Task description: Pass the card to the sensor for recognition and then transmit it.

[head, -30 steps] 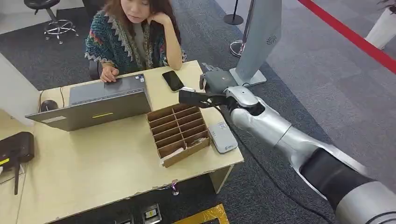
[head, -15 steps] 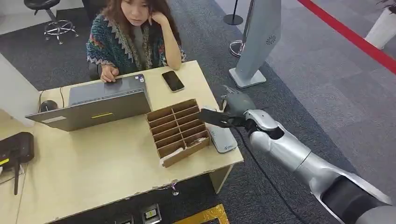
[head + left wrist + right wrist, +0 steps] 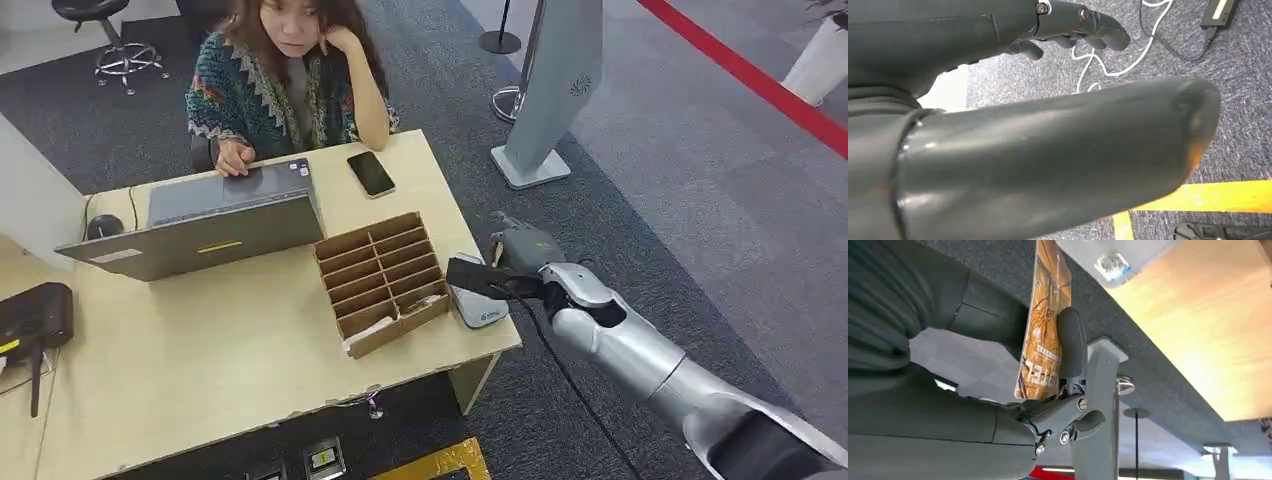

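Card (image 3: 1045, 315) top past picture edge; sensor (image 3: 478, 297) partly behind card.

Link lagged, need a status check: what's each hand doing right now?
Left hand: holds nothing, fingers curled loosely; open or shut cannot be told.
Right hand: holding the card, pinched, beside the sensor.

A thin rectangular card (image 3: 478, 276), orange-patterned, is held upright right of centre in the head view. It is poised beside the flat white rectangular sensor box (image 3: 480, 303) lying at the desk's right edge.

Even, soft indoor light, faint shadows; the left wrist view's near thumb (image 3: 1058, 160) looks slightly blurred, perhaps defocused.
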Available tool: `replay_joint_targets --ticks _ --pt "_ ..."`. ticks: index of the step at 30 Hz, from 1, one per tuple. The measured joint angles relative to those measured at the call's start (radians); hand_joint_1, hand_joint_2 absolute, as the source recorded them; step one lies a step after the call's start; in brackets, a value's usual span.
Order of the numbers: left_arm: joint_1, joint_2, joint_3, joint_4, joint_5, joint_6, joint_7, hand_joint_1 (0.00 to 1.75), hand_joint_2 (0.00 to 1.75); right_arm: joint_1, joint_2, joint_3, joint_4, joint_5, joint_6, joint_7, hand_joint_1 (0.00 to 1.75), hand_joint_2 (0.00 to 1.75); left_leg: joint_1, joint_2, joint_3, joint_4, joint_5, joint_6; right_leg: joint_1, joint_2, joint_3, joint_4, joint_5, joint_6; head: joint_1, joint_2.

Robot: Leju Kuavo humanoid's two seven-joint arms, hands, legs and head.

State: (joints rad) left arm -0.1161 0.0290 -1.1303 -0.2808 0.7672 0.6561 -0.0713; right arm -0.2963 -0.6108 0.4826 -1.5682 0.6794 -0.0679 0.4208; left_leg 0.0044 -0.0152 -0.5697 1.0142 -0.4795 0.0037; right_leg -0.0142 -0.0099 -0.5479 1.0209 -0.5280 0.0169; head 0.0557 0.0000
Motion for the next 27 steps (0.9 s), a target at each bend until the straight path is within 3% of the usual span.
replay_joint_targets --ticks 13,27 --pt "-0.001 0.000 0.000 0.000 -0.018 -0.005 0.003 0.00 0.00 0.078 0.037 -0.002 0.013 -0.006 -0.011 -0.021 1.75 1.75 0.000 0.000 0.000 0.000 0.000 0.000 0.000 0.000 0.000 0.000 0.000 0.000 0.000 0.000" --pt "-0.001 0.000 0.000 0.000 -0.025 -0.010 0.003 0.00 0.00 0.085 0.068 -0.002 0.035 -0.015 -0.030 -0.033 1.75 1.75 0.000 0.001 0.001 0.000 0.000 0.000 0.000 0.002 0.000 0.000 0.000 0.000 0.000 0.000"
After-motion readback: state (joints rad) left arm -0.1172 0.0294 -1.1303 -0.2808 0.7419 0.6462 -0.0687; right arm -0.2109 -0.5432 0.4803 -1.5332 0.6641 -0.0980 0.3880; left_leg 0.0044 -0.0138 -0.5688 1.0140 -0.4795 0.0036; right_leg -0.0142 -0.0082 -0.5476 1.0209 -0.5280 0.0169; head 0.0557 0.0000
